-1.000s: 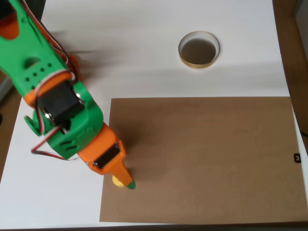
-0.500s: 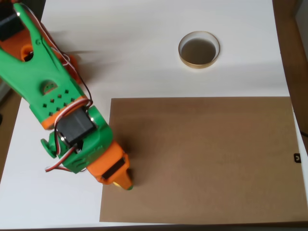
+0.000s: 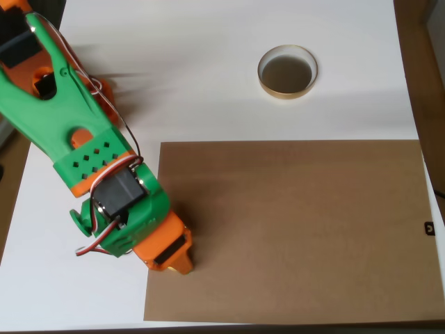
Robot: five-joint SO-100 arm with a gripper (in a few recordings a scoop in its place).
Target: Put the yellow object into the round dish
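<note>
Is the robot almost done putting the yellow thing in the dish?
Not yet. The round dish at the top of the white table is empty. The gripper is down at the left edge of the brown mat, hiding whatever lies beneath. Grabbing, carrying and dropping remain.

Round dish [image 3: 287,72] sits upright, gold-rimmed, dark inside, apparently empty, on the white tabletop [image 3: 208,69] upper right.

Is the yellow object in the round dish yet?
No: in the overhead view the round dish holds nothing yellow, and the gripper is far off at the brown mat's lower left.
</note>
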